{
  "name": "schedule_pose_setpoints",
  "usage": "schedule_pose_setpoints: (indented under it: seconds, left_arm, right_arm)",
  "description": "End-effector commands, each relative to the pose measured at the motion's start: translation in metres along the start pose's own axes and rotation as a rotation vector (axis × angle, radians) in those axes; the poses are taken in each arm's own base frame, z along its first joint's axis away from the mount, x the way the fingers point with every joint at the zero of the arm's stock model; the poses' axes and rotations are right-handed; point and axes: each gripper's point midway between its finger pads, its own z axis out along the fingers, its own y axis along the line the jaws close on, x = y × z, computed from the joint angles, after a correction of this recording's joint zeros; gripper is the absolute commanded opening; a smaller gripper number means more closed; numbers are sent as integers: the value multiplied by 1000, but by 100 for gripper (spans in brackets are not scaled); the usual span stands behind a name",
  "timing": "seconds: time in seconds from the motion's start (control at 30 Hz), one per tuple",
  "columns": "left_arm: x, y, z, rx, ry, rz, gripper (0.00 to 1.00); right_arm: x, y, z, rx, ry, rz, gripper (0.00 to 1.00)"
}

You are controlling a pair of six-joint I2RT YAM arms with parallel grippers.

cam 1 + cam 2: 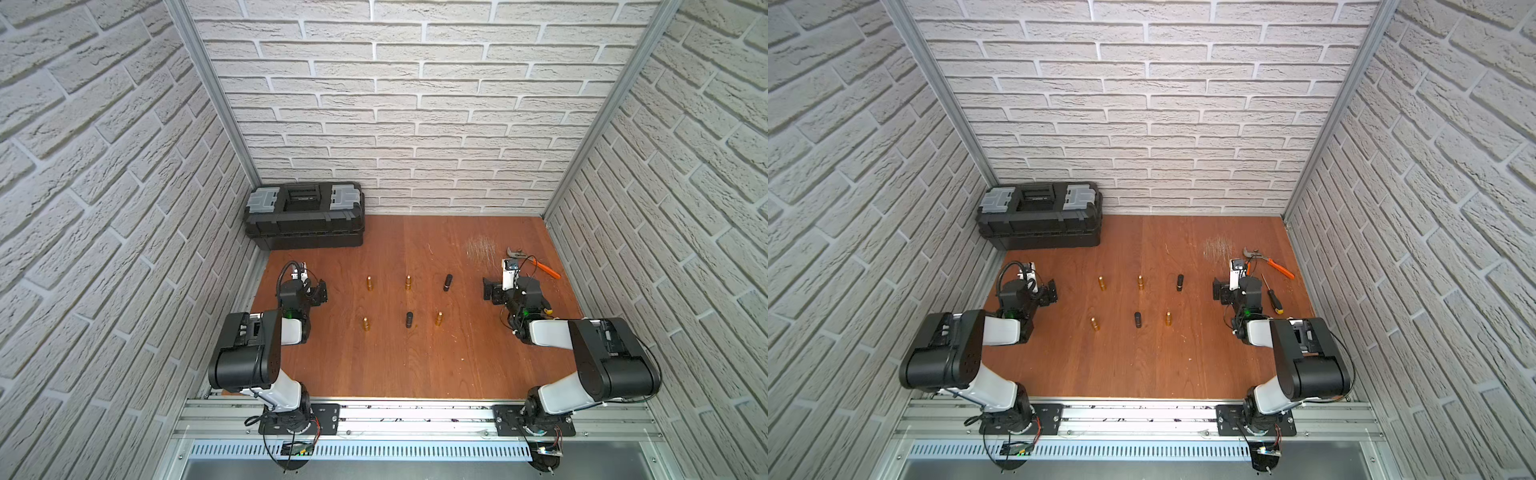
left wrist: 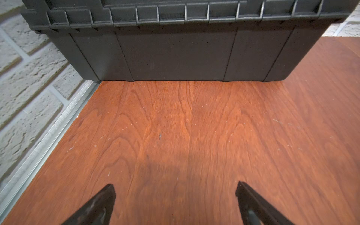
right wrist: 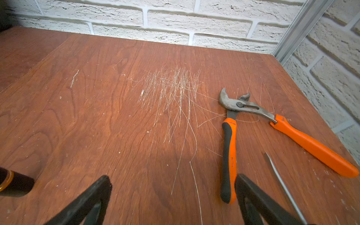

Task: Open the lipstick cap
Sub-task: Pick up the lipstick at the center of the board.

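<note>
Two black lipstick tubes stand upright mid-table in both top views, one farther back [image 1: 447,282] [image 1: 1180,282] and one nearer [image 1: 409,320] [image 1: 1138,319]. Several gold tubes [image 1: 369,283] [image 1: 439,318] stand around them in two rows. My left gripper [image 1: 322,293] [image 2: 175,186] hangs open and empty at the left of the rows, facing the toolbox. At the right of the rows my right gripper [image 1: 490,291] [image 3: 173,177] is open and empty too. The right wrist view catches a black tube with a gold ring [image 3: 13,185] at its edge, apart from the fingers.
A black toolbox [image 1: 305,216] [image 2: 175,48] sits at the back left corner. Orange-handled pliers [image 1: 536,264] [image 3: 253,116] and a screwdriver [image 1: 1272,297] [image 3: 282,185] lie close beside the right gripper. Brick-pattern walls enclose three sides of the wooden table [image 1: 395,365].
</note>
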Motion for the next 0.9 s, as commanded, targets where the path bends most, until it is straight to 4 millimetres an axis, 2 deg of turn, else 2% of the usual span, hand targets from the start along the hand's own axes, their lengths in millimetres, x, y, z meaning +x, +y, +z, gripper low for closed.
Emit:
schedule_pose_setpoints:
  seconds: [0.0,0.7,0.8,0.87]
  left_arm:
    - [-23,0,2,4,-79,-2,98]
    - [-23,1,2,4,-79,-5,98]
    - [-26,3,2,-6,-70,-8,98]
    - [-26,3,2,-7,-71,-6,98]
  right_arm:
    - [-15,0,0,-2,-44,19,100]
    - [-15,-1,0,-2,-46,20,100]
    - [-31,-1,-4,-3,-46,18,100]
    - [-41,-7,-4,23,35,26,100]
